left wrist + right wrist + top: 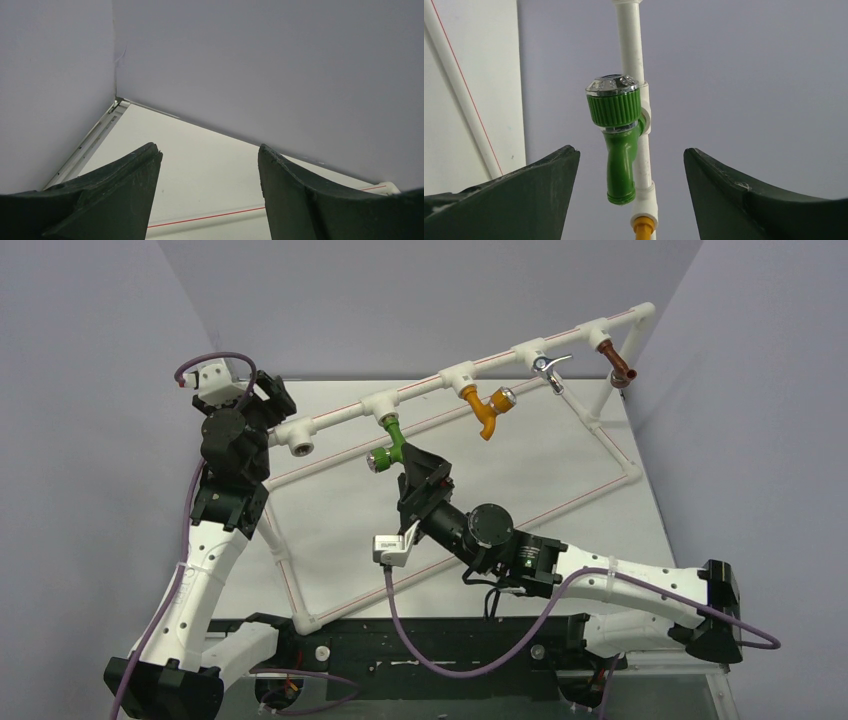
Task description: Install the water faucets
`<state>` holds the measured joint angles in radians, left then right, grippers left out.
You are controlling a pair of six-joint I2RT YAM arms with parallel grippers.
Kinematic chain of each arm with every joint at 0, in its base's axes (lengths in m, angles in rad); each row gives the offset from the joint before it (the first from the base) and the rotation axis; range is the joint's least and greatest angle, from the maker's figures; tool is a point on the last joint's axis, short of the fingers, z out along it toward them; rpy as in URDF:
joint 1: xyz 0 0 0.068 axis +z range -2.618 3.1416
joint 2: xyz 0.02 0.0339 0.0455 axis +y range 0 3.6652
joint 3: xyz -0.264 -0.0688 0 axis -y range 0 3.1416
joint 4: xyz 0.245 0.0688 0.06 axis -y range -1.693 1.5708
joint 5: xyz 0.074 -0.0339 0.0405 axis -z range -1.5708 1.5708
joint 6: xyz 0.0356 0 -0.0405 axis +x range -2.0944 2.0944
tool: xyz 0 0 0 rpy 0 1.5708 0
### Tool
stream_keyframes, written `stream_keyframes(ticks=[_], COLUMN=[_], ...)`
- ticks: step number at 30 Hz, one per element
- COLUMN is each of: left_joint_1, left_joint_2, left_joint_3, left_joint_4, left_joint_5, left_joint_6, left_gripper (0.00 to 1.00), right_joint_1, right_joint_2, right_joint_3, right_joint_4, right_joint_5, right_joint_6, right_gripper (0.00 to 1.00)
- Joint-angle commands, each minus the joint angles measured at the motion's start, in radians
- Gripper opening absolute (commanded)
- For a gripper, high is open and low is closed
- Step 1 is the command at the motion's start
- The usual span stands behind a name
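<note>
Right gripper (pixel 629 150): stands wide open, holds nothing. In the right wrist view, keeps one dark finger (pixel 539 195) on each side of the green tap (pixel 620 160), with a gap on both sides, not touching it. Green tap: hangs on the long white pipe (pixel 440 380), joined to a white joint there, with a round silver-capped green knob (pixel 613 85) on its end. From above, sits just in front of the right gripper, at the left end of the row of taps. Next along the same pipe: an orange tap (pixel 485 412), then a shiny metal tap (pixel 546 368), then a brown tap (pixel 620 368), each well apart from the next. Left gripper (pixel 272 392): stands open too, holds nothing, sits up by the left end of the pipe, near the back corner of the white table (pixel 330 540). Between its fingers, shows the table, a white pipe and the grey wall (pixel 250 60).
</note>
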<state>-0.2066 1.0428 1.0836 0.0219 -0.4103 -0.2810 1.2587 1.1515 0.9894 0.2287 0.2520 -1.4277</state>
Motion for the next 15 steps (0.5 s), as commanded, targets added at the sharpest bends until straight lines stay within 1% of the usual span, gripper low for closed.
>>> stream_keyframes(ticks=[1, 3, 8, 15], left_joint_1=[-0.005, -0.006, -0.005, -0.006], left_joint_2=[0.059, 0.059, 0.062, 0.063], left_joint_3=[-0.075, -0.075, -0.074, -0.075], left_joint_4=[-0.293, -0.293, -0.294, -0.294], left_joint_5=[0.054, 0.053, 0.055, 0.056], left_joint_6=[0.037, 0.037, 0.037, 0.037], left_gripper=[0.69, 0.69, 0.68, 0.68], right_joint_1=[0.01, 0.01, 0.007, 0.007], right_joint_2=[0.044, 0.063, 0.112, 0.129], right_joint_3=[-0.012, -0.016, 0.008, 0.02], right_joint_4=[0.199, 0.242, 0.276, 0.291], right_joint_5=[0.112, 0.125, 0.158, 0.153], right_joint_6=[-0.146, -0.168, -0.18, -0.158], right_gripper=[0.77, 0.76, 0.71, 0.57])
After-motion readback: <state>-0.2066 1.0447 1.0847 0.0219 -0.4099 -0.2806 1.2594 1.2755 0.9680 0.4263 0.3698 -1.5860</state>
